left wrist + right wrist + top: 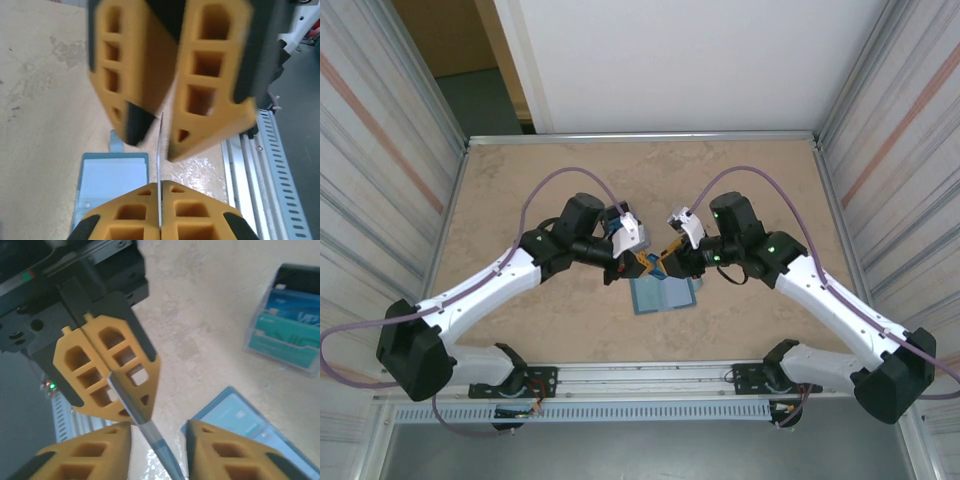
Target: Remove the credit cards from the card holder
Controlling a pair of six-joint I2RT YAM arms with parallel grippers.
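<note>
The left gripper (160, 194) is clamped on a thin credit card (160, 145), held on edge in the air. The right gripper (159, 427) straddles the card's other end with its jaws apart. This looks like a handover: the left has closed and the right is letting go. The card holder (112, 177) lies open below, beside the near rail (272, 165). The table (40, 90) beyond offers open room.

Teal-blue card holder (665, 298), paler inside; orange fingers (145, 65); beige mottled table (520, 170).
</note>
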